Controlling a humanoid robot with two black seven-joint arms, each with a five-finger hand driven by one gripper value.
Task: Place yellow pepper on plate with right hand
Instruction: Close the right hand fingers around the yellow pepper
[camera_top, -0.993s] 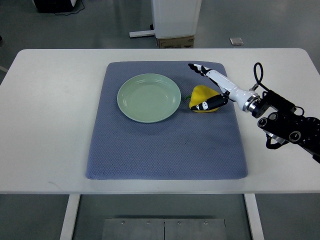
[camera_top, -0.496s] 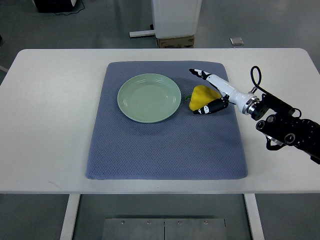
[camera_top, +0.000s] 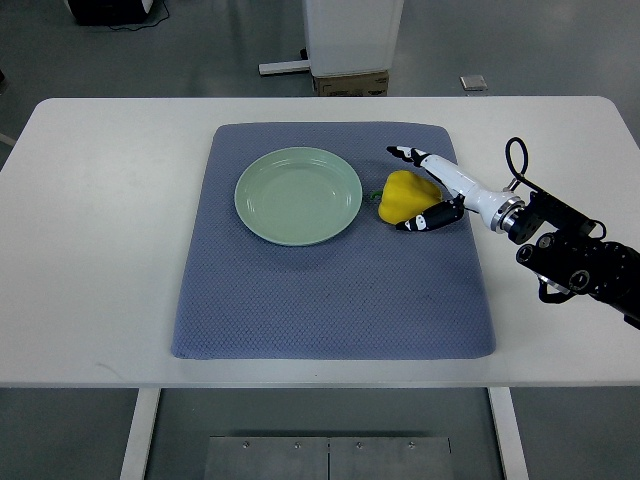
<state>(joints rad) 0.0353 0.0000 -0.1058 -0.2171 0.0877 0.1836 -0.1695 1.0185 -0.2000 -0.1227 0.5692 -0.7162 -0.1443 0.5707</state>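
The yellow pepper (camera_top: 404, 194) lies on the blue mat (camera_top: 330, 290), just to the right of the green plate (camera_top: 298, 195) and apart from its rim, its green stem pointing toward the plate. The right hand (camera_top: 428, 190) reaches in from the right edge and sits against the pepper's right side, its fingers (camera_top: 420, 221) apart: one set runs along the far side of the pepper, the other curls at its near side, so they bracket it without plainly clamping it. The left hand is out of view. The step in hand looks like the grasp itself. Next the fingers would need to close firmly around the pepper, lift it clear of the mat, then carry it left over the plate and set it down on the plate's (camera_top: 100, 250) centre.
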